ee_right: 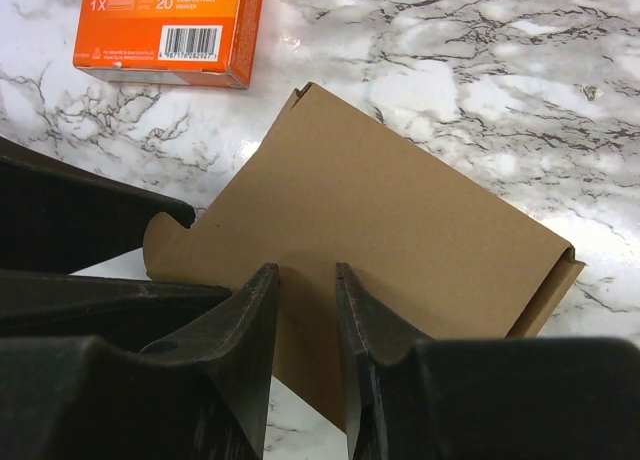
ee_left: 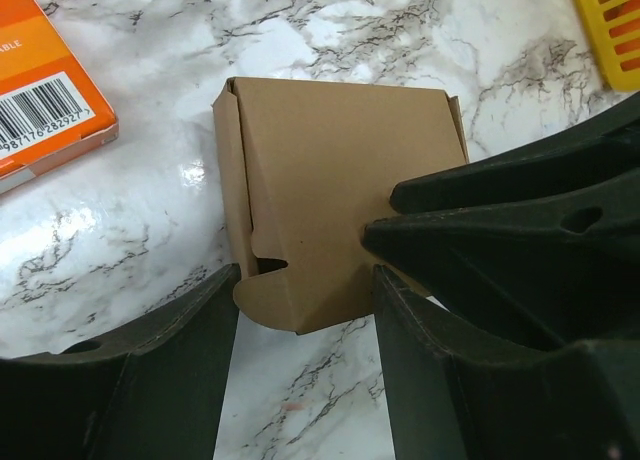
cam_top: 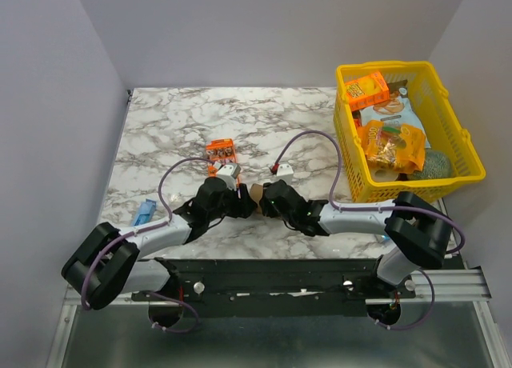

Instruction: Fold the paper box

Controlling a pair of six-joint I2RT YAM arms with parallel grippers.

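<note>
The paper box [cam_top: 256, 194] is plain brown cardboard and lies on the marble table [cam_top: 184, 128] between my two arms. In the left wrist view the paper box [ee_left: 340, 170] shows a closed top panel, with a rounded tab at its near end. My left gripper [ee_left: 305, 280] straddles that near end, both fingertips touching the cardboard. My right gripper [ee_right: 305, 270] stands narrowly apart, its tips against the top panel of the paper box [ee_right: 400, 210] and nothing between them. Its fingers [ee_left: 480, 240] reach over the box's right side in the left wrist view.
An orange printed box [cam_top: 220, 152] lies just beyond the paper box, close to my left gripper [cam_top: 242, 200]. A yellow basket [cam_top: 400, 184] of snacks stands at the back right. A small blue item [cam_top: 144, 214] sits near the table's left front edge.
</note>
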